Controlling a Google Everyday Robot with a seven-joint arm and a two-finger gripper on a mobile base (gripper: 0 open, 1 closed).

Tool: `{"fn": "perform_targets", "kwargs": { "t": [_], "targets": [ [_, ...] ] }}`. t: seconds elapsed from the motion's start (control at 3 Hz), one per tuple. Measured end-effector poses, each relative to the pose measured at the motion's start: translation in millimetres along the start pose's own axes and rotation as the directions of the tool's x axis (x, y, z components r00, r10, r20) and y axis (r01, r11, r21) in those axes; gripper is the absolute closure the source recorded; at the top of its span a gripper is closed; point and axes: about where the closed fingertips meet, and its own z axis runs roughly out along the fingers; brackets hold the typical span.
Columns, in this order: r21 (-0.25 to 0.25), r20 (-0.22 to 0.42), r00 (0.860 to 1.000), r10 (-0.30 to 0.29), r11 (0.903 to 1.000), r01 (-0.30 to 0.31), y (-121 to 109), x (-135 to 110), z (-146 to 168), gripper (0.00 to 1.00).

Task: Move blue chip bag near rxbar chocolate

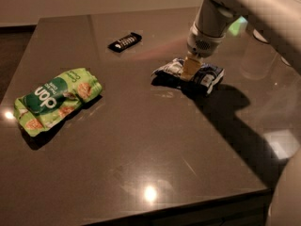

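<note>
Where the glossy dark table (141, 149) reflected light, the gripper (190, 68) rested on the crinkled foil blue chip bag (209, 76), right of centre; its grip could not be told. The slim, black, rectangular rxbar chocolate (125, 41) lay well apart, far-left. A puffy green bag (56, 100) lay near the left edge.

Tool (190, 72): down on the middle of the blue chip bag (209, 75), right of centre on desk (141, 149).

Legible text, one item only: green bag (56, 99), well to the left of the tool and nearer the front edge. Large white letters on a dark green patch, reading roughly "don", tilted. Smaller white print beside them: unreadable.

rxbar chocolate (125, 41), left of and beyond the tool: white print on black, not legible.

Blue chip bag under the tool: white and silvery patches, no readable lettering.
</note>
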Motion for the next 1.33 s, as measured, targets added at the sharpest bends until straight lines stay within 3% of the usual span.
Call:
{"fn": "perform_targets", "kwargs": {
  "t": [0.33,0.67,1.33],
  "targets": [
    [-0.014,0.028,0.999,-0.02,0.9997,0.02,6,-21,-11,0.83],
    [-0.041,0.088,0.995,-0.047,0.9979,0.051,15,-59,-25,1.0],
    [-0.056,0.174,0.983,-0.054,0.9963,0.065,5,-135,-32,1.0]
  ]
}}
